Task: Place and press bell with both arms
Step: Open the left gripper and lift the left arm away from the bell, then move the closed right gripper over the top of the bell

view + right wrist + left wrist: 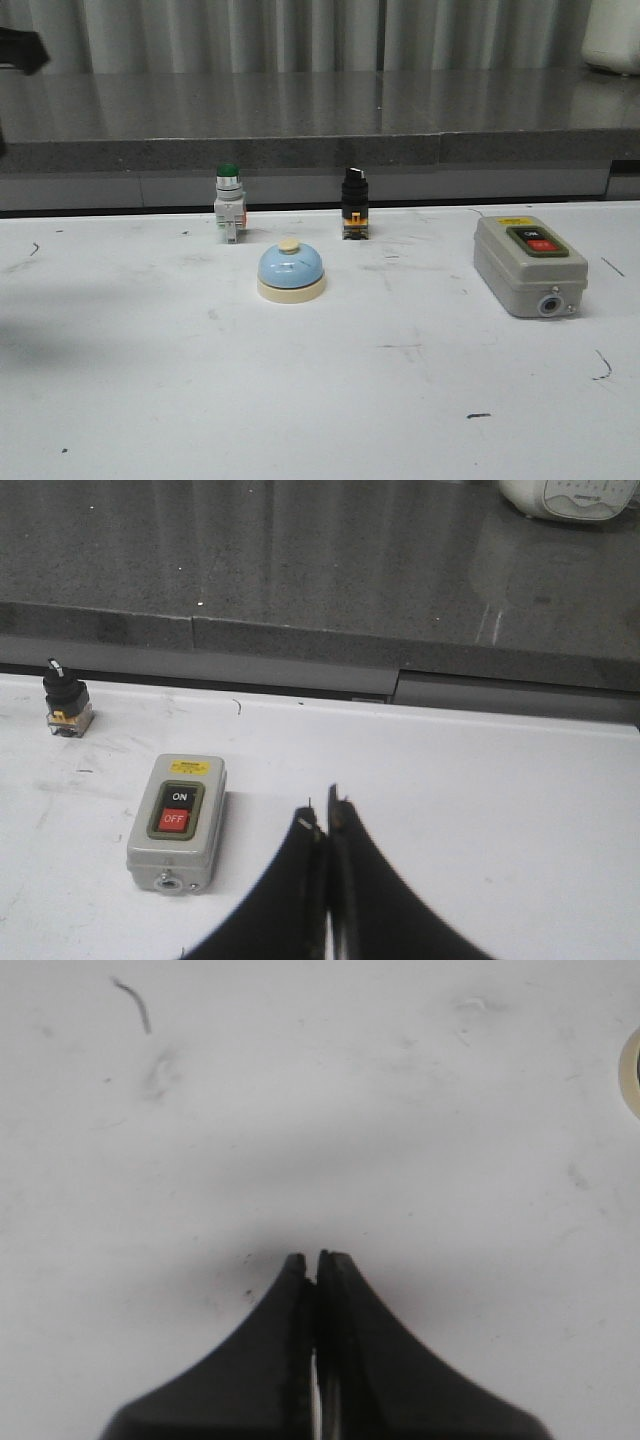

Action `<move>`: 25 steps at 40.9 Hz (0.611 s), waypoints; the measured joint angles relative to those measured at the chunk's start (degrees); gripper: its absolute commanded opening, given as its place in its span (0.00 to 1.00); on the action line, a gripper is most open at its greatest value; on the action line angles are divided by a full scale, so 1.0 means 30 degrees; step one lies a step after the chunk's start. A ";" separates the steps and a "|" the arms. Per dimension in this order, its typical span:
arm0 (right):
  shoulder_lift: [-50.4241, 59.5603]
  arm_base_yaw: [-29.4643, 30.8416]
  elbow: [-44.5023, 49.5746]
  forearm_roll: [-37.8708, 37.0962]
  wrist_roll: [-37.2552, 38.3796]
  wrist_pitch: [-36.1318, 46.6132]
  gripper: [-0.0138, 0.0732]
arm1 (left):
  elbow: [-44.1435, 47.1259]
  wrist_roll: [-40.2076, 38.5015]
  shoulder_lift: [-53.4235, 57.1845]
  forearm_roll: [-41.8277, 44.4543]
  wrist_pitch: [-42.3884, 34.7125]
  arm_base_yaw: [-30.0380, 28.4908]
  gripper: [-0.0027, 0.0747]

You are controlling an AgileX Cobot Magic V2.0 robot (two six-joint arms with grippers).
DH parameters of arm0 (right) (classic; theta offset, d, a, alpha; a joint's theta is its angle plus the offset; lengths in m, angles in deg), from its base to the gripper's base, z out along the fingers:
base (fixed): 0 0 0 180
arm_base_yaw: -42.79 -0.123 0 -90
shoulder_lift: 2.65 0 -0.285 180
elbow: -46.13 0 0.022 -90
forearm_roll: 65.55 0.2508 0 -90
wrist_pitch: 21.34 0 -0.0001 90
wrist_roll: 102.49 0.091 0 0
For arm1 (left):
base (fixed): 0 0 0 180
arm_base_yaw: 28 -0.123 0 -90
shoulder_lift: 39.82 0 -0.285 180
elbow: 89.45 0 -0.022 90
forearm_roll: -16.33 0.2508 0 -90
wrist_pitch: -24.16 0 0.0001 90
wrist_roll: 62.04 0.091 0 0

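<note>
From the front the bell [291, 272] sits mid-table [300, 400] with bare room before it, the left claw [313, 1257] hangs clenched and empty, bell rim at the edge, the right claw [324, 805] clenched beside the switch box [176, 823].

glossy light-blue bell [291, 266]; matt scuffed white table [300, 400]; polished grey stone ledge [300, 115]; matt grey switch box [528, 268]

The left gripper [316, 1258] has its two black fingers pressed together with nothing between them, tips well above the white surface. The right gripper [322, 815] is likewise closed and empty, fingertips meeting, and points toward the far side.
</note>
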State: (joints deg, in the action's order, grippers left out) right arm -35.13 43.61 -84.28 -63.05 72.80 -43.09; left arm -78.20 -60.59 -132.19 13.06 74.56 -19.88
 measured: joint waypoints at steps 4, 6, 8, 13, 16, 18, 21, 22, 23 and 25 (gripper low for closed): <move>0.0000 0.0000 0.0000 0.0000 0.0000 0.0000 0.09 | 0.2320 -0.0043 0.2813 -0.0132 -0.1067 -0.0817 0.01; 0.0000 0.0000 0.0000 0.0000 0.0000 0.0000 0.09 | 0.3272 -0.0043 0.4217 -0.0221 -0.1489 -0.1115 0.01; 0.0000 0.0000 0.0000 0.0000 0.0000 0.0000 0.09 | 0.4352 -0.0043 0.5400 -0.0307 -0.1960 -0.1267 0.01; 0.0000 0.0000 0.0000 0.0000 0.0000 0.0000 0.09 | 0.7007 -0.0043 0.8884 -0.0358 -0.3713 -0.1405 0.01; 0.0000 0.0000 0.0000 0.0000 0.0000 0.0000 0.09 | 0.8725 -0.0043 1.1360 -0.0401 -0.5171 -0.1405 0.01; 0.0000 0.0000 0.0000 0.0000 0.0000 0.0000 0.09 | 0.9623 -0.0043 1.2975 -0.0431 -0.5952 -0.1405 0.01; 0.0000 0.0000 0.0000 0.0000 0.0000 0.0000 0.09 | 1.1155 -0.0043 1.5307 -0.0475 -0.7203 -0.1438 0.01; 0.0000 0.0000 0.0000 0.0000 0.0000 0.0000 0.09 | 1.1539 -0.0043 1.6017 -0.0475 -0.7485 -0.1438 0.01; 0.0000 0.0000 0.0000 0.0000 0.0000 0.0000 0.09 | 1.1903 -0.0043 1.6958 -0.0475 -0.7720 -0.1438 0.01; 0.0000 0.0000 0.0000 0.0000 0.0000 0.0000 0.09 | 1.2668 -0.0043 1.8496 -0.0475 -0.8231 -0.1438 0.01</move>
State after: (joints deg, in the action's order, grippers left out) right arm -35.13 43.61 -84.28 -63.05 72.80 -43.09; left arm -40.19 -60.72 -76.70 11.64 49.87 -24.19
